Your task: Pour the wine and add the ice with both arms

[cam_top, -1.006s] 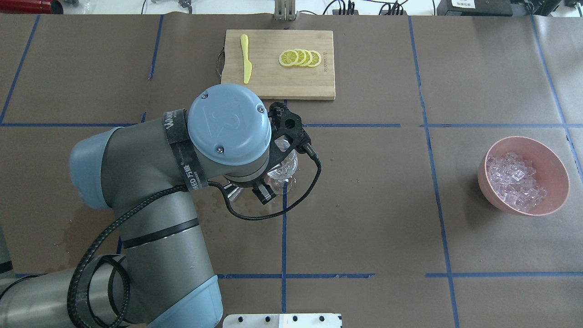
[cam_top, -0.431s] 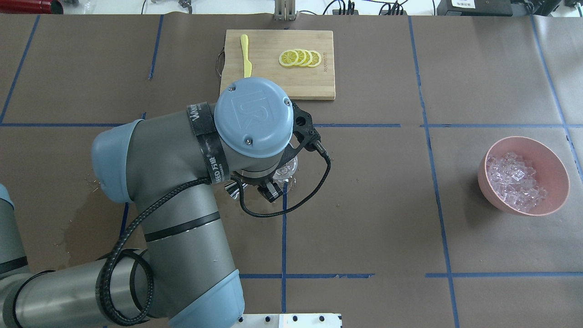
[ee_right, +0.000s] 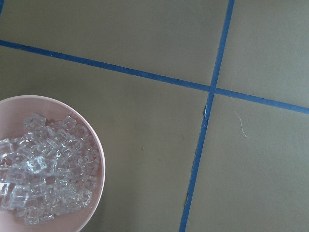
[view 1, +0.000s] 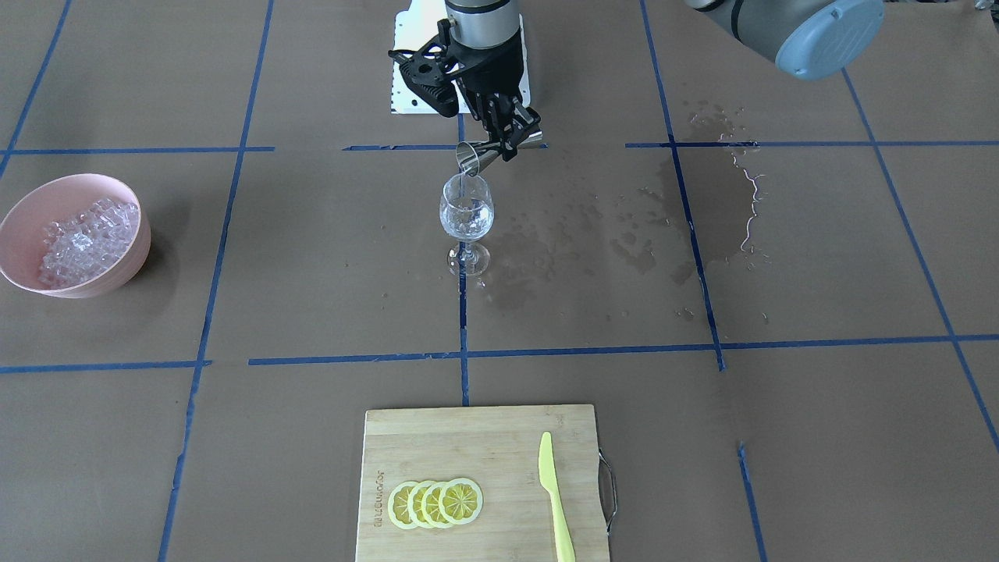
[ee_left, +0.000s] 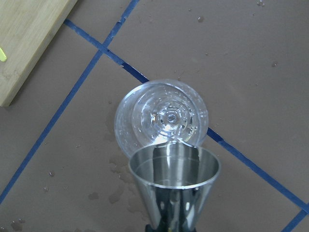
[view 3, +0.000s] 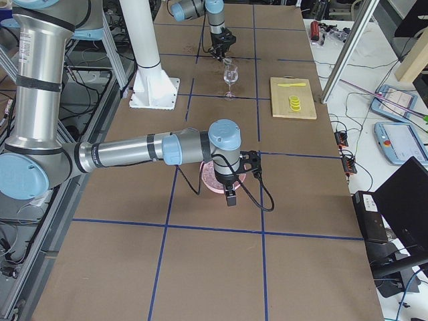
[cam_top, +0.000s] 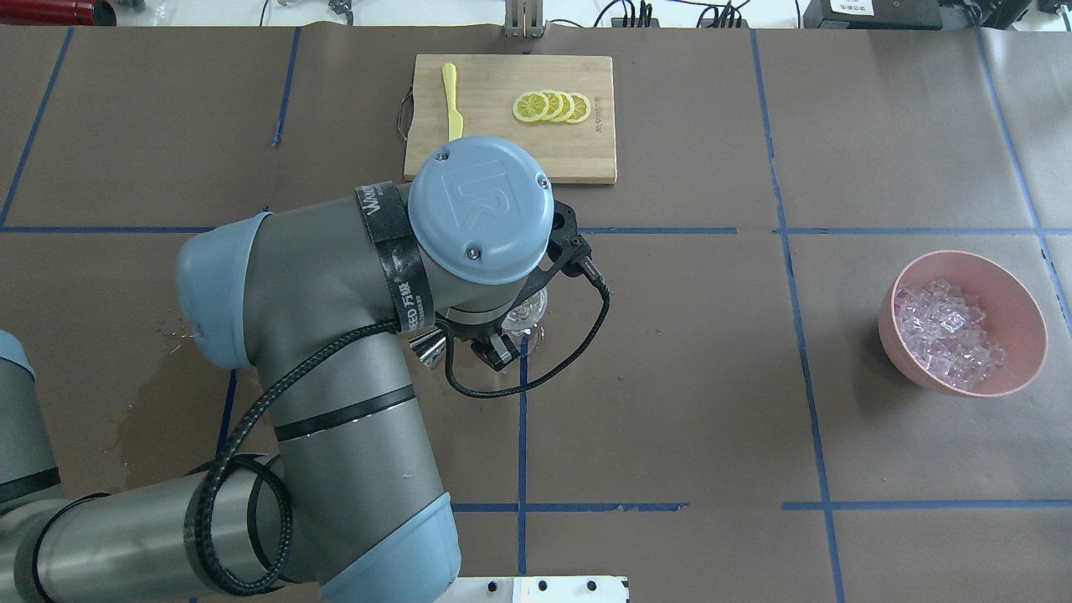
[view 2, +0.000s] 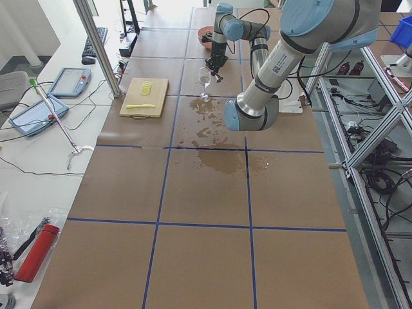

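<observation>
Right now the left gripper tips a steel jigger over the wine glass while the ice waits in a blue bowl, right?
The bowl holding the ice is pink, not blue, as the overhead view shows. The left gripper does tip the jigger over the wine glass.

Mirror-polished metal jigger (ee_left: 174, 186), clear glossy wine glass (ee_left: 161, 121).
Table cover (cam_top: 670, 377) matt brown paper; cutting board (cam_top: 502, 151) smooth pale wood; bowl (cam_top: 1020, 308) matt pink, ice (cam_top: 946, 331) glassy.
</observation>
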`<state>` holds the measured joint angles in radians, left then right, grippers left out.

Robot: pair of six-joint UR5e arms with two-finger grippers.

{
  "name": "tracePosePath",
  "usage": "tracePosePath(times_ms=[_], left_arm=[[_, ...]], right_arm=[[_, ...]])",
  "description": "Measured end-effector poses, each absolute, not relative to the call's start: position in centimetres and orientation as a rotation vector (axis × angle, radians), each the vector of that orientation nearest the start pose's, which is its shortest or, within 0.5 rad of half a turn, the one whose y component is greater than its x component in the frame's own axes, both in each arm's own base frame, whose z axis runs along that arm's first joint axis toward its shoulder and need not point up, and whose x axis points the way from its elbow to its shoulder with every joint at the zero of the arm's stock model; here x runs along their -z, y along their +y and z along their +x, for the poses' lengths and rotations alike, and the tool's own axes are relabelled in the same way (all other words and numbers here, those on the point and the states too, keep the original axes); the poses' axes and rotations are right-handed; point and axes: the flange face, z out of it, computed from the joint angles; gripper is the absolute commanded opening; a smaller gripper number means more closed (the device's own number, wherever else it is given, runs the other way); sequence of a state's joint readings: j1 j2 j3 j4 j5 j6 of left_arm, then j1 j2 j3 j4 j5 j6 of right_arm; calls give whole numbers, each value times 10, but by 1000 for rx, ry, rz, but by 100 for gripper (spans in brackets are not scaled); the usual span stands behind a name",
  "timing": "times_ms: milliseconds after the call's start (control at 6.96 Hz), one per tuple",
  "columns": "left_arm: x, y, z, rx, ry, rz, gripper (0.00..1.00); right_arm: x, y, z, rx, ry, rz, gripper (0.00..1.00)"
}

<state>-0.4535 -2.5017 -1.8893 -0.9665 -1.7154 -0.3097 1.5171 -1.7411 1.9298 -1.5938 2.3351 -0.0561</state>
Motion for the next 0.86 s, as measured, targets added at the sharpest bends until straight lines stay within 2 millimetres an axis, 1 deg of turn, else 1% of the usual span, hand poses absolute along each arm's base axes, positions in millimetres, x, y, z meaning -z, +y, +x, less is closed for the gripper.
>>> tracePosePath(times_ms=[431, 863], left_arm=[[-62, -374, 493, -831, 522, 387, 0], [-62, -384, 499, -827, 503, 372, 0]], right_arm=[[-562, -426, 42, 168, -763, 159, 100], [-562, -426, 41, 168, -764, 159, 100]])
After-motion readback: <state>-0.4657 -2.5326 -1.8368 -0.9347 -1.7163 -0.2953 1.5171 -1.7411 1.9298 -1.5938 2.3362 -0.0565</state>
